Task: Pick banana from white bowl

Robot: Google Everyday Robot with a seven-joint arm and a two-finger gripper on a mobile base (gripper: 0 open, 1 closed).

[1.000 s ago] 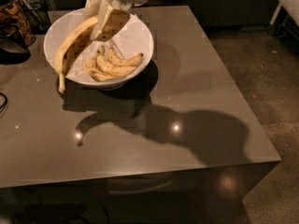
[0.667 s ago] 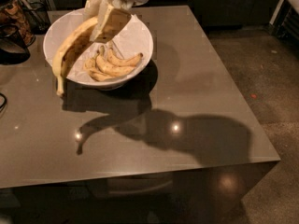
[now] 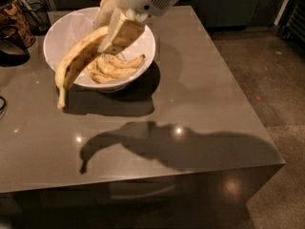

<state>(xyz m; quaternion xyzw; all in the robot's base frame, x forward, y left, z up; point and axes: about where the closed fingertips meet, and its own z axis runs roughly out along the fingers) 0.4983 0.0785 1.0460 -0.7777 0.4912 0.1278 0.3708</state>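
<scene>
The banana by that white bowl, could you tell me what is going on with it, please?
The robot's gripper is above the white bowl, its fingers shut on the upper end of the long speckled banana. The banana hangs tilted, stem end pointing down past the bowl's rim over the grey table. Several smaller bananas lie in the bowl. The pick looks under way, with the banana not yet carried away from the bowl.

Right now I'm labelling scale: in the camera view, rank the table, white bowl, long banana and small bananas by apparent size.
1. table
2. white bowl
3. long banana, gripped by the hand above the bowl. It is raised, so the gap to the bowl is unsure.
4. small bananas
</scene>
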